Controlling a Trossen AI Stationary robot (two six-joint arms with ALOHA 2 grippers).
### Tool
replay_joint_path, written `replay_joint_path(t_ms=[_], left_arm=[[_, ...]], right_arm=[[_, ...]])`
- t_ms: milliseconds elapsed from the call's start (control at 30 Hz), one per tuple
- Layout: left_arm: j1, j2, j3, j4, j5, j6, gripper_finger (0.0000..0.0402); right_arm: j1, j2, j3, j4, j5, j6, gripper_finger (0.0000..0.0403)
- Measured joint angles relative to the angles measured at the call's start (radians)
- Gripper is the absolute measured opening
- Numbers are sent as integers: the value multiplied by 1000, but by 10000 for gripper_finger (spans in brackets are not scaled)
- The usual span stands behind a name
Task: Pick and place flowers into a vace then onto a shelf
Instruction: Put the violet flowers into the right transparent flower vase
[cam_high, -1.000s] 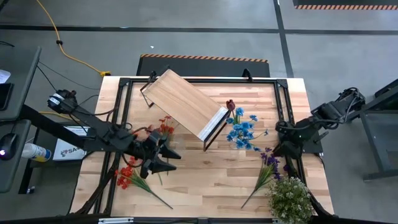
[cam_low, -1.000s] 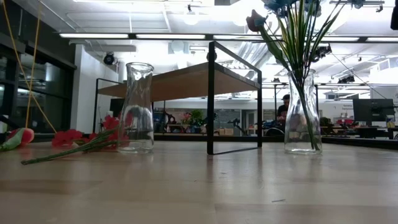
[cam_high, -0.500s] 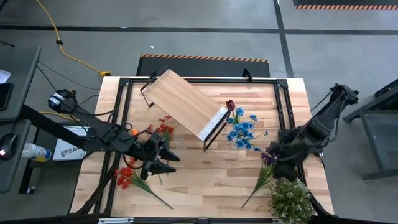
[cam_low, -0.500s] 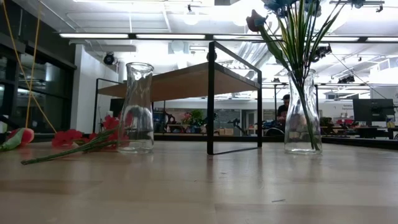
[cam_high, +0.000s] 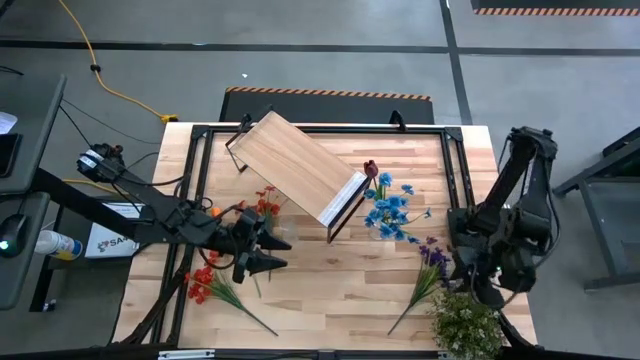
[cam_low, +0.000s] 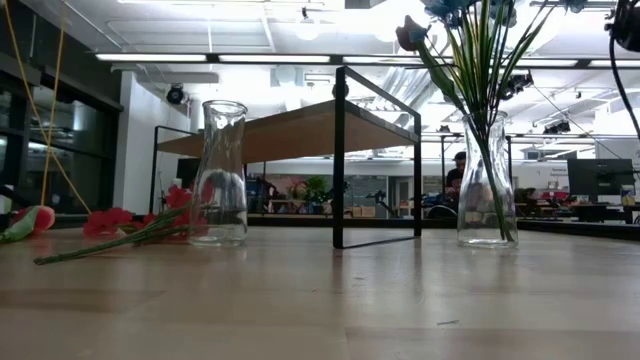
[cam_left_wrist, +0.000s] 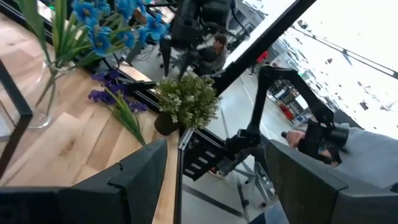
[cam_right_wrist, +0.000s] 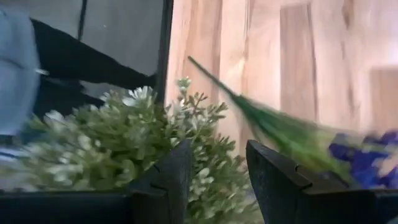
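Observation:
The shelf (cam_high: 295, 165) stands askew at mid-table. To its right, blue flowers (cam_high: 388, 210) and a dark red rose (cam_high: 371, 168) stand in a glass vase (cam_low: 487, 190). An empty vase (cam_low: 220, 175) stands to the shelf's left. Red sprays (cam_high: 262, 205) (cam_high: 205, 285) lie flat around it. A purple spray (cam_high: 428, 268) lies flat at the near right. My left gripper (cam_high: 275, 253) hovers open near the empty vase, pointing level, with nothing between its fingers. My right gripper (cam_right_wrist: 217, 168) is open and tilted down, above the purple spray's stem (cam_right_wrist: 273, 124) and a bushy plant (cam_right_wrist: 124, 143).
The bushy pale green-white plant (cam_high: 465, 320) sits at the near right corner, just below my right gripper. A black metal frame (cam_high: 455, 170) runs around the tabletop. An orange tulip (cam_low: 30, 222) lies at the far left of the low view. Bare wood lies at the near middle.
My right arm has swung from beside the blue-flower vase toward the table's near edge. It sank a little and rolled its wrist, and now stands over the purple spray and the bushy plant. Its fingers show no change in gap.

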Motion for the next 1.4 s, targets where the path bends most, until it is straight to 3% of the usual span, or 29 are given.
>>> replay_joint_path(t_ms=[600,1033,1400], left_arm=[[0,0,0,0,-76,0,303],[0,0,0,0,-76,0,303],[0,0,0,0,-76,0,303]], right_arm=[[17,215,-40,22,40,-471,144],[-74,230,-40,22,-28,-615,144],[-102,230,-40,-99,-83,-692,144]])
